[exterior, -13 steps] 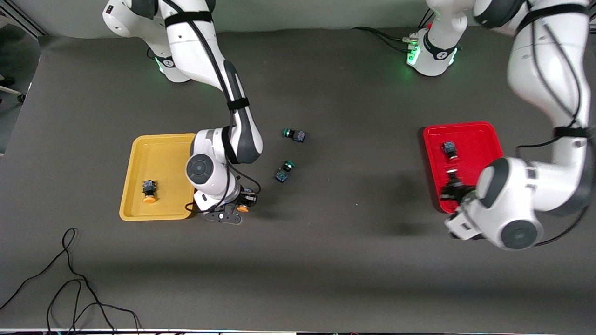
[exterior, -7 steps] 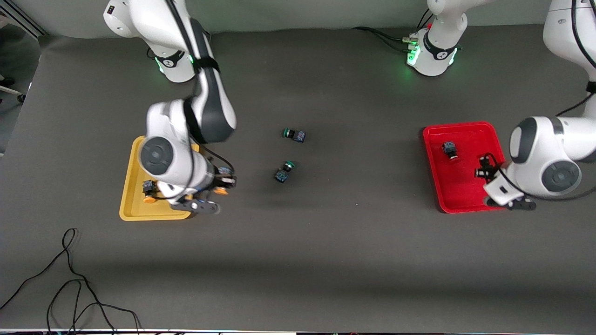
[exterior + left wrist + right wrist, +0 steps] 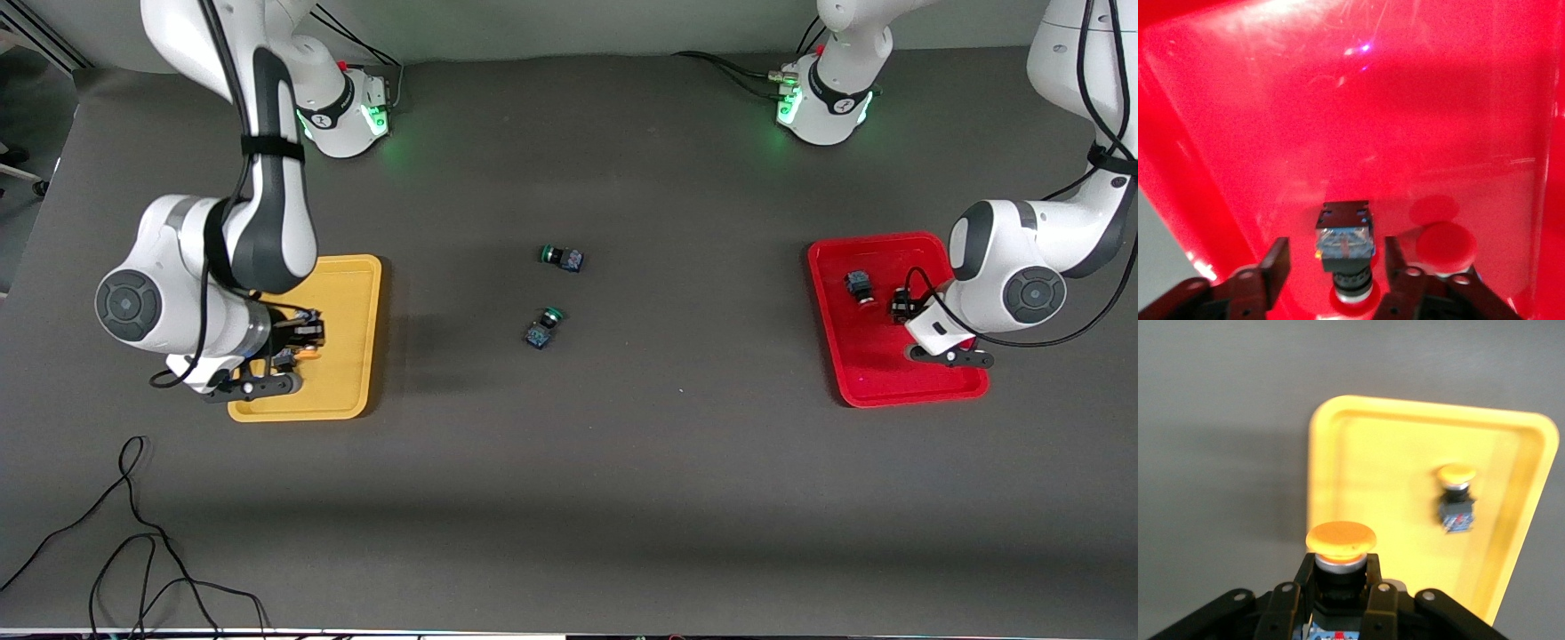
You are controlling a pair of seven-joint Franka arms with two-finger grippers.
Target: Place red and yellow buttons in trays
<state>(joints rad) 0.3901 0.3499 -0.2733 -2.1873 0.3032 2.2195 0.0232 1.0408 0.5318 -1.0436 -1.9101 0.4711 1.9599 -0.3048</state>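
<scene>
My right gripper (image 3: 302, 338) is shut on a yellow button (image 3: 1341, 543) and holds it over the yellow tray (image 3: 351, 302), at the rim in the right wrist view (image 3: 1321, 473). A second yellow button (image 3: 1456, 497) lies in that tray. My left gripper (image 3: 902, 307) is low in the red tray (image 3: 889, 378). In the left wrist view it (image 3: 1335, 245) is open, its jaws either side of a red button (image 3: 1345, 243) lying on the tray floor (image 3: 1338, 120). Another red button (image 3: 858, 286) lies beside it; its cap shows in the left wrist view (image 3: 1446, 243).
Two green-capped buttons (image 3: 562, 258) (image 3: 540, 327) lie in the middle of the table between the trays. A black cable (image 3: 133, 533) snakes over the table corner nearest the camera at the right arm's end.
My right gripper carried the yellow button from the table beside the yellow tray to over that tray. My left gripper moved across the red tray toward the other red button.
</scene>
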